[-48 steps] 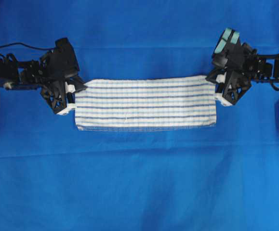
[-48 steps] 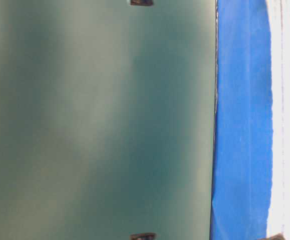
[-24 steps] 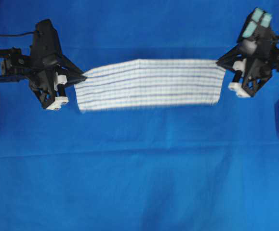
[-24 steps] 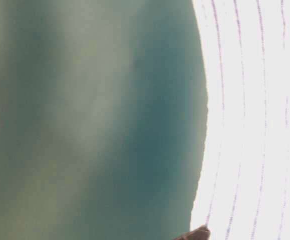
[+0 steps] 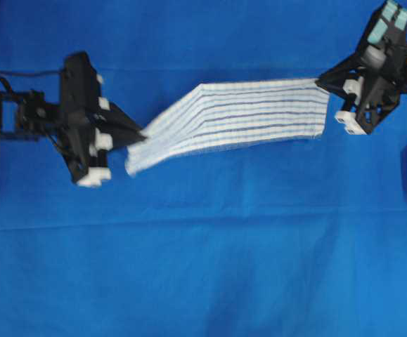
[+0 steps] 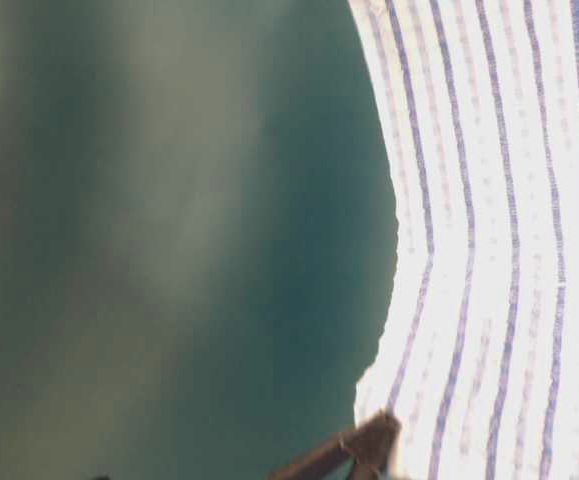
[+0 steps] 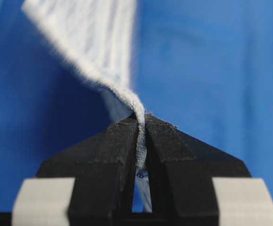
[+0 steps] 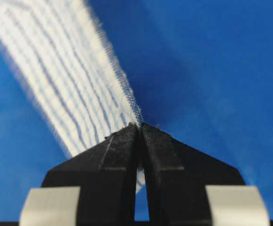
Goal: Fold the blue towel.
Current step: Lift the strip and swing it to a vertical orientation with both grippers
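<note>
While both grippers, left gripper and right gripper, clamp the blue towel ends, we keep it taut. We judge level, matched travel prevents skewed edges.

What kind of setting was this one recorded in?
Probably a lab tabletop rig: a plain blue table covering, two arms whose left gripper and right gripper hold the blue towel, nothing domestic around.

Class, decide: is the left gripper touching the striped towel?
Touching. The left wrist view shows the blue towel pinched between the closed jaws of the left gripper.
</note>
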Available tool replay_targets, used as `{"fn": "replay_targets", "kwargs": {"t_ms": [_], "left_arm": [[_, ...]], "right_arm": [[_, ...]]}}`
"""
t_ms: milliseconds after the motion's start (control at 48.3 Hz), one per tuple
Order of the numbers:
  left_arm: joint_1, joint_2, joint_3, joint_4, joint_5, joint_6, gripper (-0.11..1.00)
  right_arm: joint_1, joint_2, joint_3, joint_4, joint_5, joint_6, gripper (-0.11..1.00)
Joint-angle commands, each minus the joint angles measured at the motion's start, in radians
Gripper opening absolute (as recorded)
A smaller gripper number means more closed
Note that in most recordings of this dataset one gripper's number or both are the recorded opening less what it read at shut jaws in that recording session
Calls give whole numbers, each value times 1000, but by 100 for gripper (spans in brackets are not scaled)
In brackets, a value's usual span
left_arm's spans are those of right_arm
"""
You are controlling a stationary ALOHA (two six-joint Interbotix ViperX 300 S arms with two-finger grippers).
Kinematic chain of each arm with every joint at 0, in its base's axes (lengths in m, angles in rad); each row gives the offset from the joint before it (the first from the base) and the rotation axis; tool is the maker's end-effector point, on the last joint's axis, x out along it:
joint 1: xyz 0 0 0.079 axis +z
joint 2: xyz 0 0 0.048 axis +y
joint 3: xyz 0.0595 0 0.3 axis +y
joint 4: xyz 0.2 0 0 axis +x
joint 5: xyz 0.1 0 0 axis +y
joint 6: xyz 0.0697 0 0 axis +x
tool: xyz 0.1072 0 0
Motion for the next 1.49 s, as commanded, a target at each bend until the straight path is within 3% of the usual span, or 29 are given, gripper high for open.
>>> {"fn": "replay_targets", "kwargs": {"t_ms": [0,373,725,849,1326,1471], "left_arm": [[-49,38,-69,-2,-35,0,2],[-184,293,-362,-2,-51,6,2],[-199,502,-620,-2,-51,23,2],[-207,545,-670,0,-48,28,2],[-209,738,-896,2,-89,71,2],[-209,765,-908,0,-84,71,2]], "right_arm": [[-44,38,-43,-3,-52,-6,4],[-163,195,-170,-60,-144,-9,4],[-204,322,-296,-109,-164,-11,4],[-215,345,-322,-120,-164,-11,4],[-244,249,-229,-123,-132,-8,4],[-236,258,-225,-123,-118,-8,4]]}}
